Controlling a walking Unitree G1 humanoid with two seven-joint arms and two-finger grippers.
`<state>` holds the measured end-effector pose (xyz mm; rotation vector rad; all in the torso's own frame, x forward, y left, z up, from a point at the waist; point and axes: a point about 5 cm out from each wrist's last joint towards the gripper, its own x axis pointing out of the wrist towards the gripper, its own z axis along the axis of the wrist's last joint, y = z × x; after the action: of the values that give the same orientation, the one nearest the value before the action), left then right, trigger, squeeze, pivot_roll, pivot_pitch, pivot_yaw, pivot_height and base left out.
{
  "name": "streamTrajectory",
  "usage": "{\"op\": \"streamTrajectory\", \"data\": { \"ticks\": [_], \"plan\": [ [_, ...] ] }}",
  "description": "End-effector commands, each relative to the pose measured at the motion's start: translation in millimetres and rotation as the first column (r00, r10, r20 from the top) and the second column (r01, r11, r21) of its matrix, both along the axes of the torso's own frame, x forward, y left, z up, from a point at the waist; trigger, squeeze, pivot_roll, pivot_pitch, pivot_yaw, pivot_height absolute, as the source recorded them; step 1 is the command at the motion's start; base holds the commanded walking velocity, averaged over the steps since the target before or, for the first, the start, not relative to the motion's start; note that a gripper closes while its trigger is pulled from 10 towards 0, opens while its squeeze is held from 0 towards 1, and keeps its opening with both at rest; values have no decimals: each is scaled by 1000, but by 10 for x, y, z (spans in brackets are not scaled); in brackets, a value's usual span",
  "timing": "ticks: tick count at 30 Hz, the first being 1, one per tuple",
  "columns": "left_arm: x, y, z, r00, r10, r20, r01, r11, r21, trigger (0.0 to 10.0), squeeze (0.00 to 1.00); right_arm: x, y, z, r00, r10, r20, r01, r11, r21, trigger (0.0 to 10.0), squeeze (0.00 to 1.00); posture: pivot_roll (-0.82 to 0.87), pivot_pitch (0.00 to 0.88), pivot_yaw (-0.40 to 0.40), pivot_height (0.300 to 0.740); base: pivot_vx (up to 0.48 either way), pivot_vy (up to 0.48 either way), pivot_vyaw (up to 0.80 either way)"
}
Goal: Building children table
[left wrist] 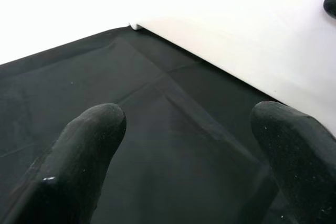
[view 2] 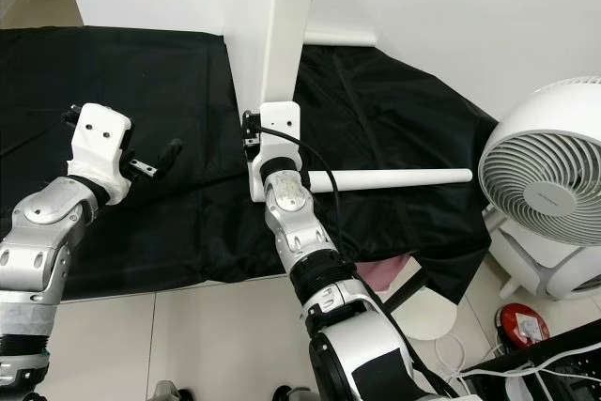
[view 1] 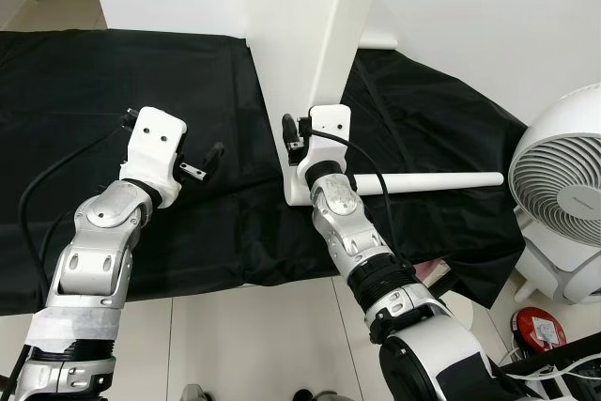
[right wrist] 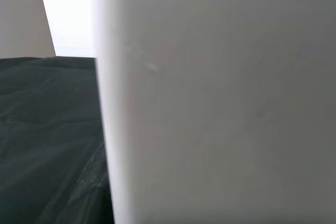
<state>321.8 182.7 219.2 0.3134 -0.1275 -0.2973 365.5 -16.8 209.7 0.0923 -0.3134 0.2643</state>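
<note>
A white table top (view 1: 282, 72) stands on its edge in the upper middle of the picture, on a black cloth (view 1: 122, 91) spread over a work table. A white table leg (view 1: 343, 35) is already on it and slants up toward the top of the frame. Another leg (view 1: 441, 179) sticks out sideways over the cloth, right of the middle, near a round white fan (view 1: 563, 185) at the right edge.

The right claw (view 1: 293, 133) is in the middle of the picture, pushed up against the bottom of the standing table top. One black finger (view 1: 288, 127) pokes out beside the board. The right wrist view is so close to the white board that I cannot tell if this claw is open or closed, or if it is pinching the board.

The left claw (view 1: 202, 164) hangs over the cloth at the left of the middle. It is wide open and holds nothing. In the left wrist view its two black fingers (left wrist: 79, 150) are far apart, with the white board just ahead.

The job now looks like keeping the board steady. To do it well, the right claw should press gently and straight, so the board does not tip. The left claw could come in to hold the other side. The cloth may slide, so slow moves are best.
</note>
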Motion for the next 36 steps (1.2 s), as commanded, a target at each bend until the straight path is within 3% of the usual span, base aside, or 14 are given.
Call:
{"op": "streamTrajectory", "data": {
  "ticks": [1, 2, 16, 20, 22, 24, 25, 26, 27, 28, 29, 30, 31, 36],
  "plan": [
    [5, -36, -71, 1000, 16, -17, -16, 1000, -4, 10000, 0, -332, 540, 847, 912, 197, 361, -235, 970, 66, 4431, 0, 114, 92, -112, 740, 0, 0, 0],
    [3, -43, -81, 1000, 14, -19, -14, 1000, -3, 10000, 0, -356, 530, 926, 899, 194, 392, -238, 969, 66, 0, 0, 110, 95, -112, 740, 0, 0, 0],
    [-3, -40, -84, 1000, 15, -23, -15, 1000, -3, 10000, 0, -621, 466, 877, 865, 209, 455, -251, 967, 32, 0, 0, 105, 99, -107, 740, 0, 0, 0],
    [14, -51, -84, 1000, 13, -25, -13, 1000, -5, 10000, 0, -642, 578, 776, 864, 261, 432, -286, 958, -5, 0, 0, 98, 98, -101, 740, 0, 0, 0],
    [20, -78, -83, 1000, 3, -25, -4, 1000, -8, 10000, 0, -646, 754, 581, 863, 353, 361, -344, 934, -90, 0, 0, 96, 97, -101, 740, 0, 0, 0],
    [16, -84, -82, 1000, 3, -24, -3, 1000, -7, 10000, 0, -644, 796, 491, 867, 388, 314, -373, 921, -108, 0, 0, 99, 97, -104, 740, 0, 0, 0],
    [11, -85, -82, 1000, 4, -24, -4, 1000, -8, 10000, 0, -643, 814, 423, 870, 411, 272, -394, 912, -116, 4196, 0, 98, 100, -106, 740, 0, 0, 0],
    [11, -85, -82, 1000, 4, -24, -4, 1000, -8, 10000, 0, -643, 814, 423, 870, 411, 272, -394, 912, -116, 4196, 0, 98, 100, -106, 740, 0, 0, 0],
    [7, -81, -82, 1000, 5, -24, -6, 1000, -8, 10000, 0, -634, 809, 380, 877, 412, 246, -395, 911, -117, 10000, 0, 98, 100, -106, 740, 0, 0, 0],
    [1, -75, -88, 1000, 7, -25, -7, 1000, -7, 10000, 0, -635, 789, 345, 877, 421, 230, -407, 907, -109, 10000, 0, 96, 104, -105, 740, 0, 0, 0],
    [-3, -71, -92, 1000, 8, -26, -8, 1000, -6, 10000, 0, -643, 769, 330, 878, 425, 222, -412, 905, -104, 10000, 380, 96, 104, -105, 740, 0, 0, 0],
    [-3, -71, -92, 1000, 8, -26, -8, 1000, -6, 10000, 0, -643, 769, 330, 878, 425, 222, -412, 905, -104, 10000, 380, 96, 104, -105, 740, 0, 0, 0],
    [-1, -69, -98, 1000, 8, -29, -8, 1000, -6, 10000, 0, -640, 745, 309, 881, 429, 201, -421, 903, -82, 10000, 1000, 96, 104, -105, 740, 0, 0, 0],
    [8, -83, -97, 1000, 4, -30, -4, 1000, -4, 10000, 0, -618, 649, 254, 900, 404, 163, -400, 915, -59, 10000, 1000, 92, 105, -104, 740, 0, 0, 0]
  ]
}}
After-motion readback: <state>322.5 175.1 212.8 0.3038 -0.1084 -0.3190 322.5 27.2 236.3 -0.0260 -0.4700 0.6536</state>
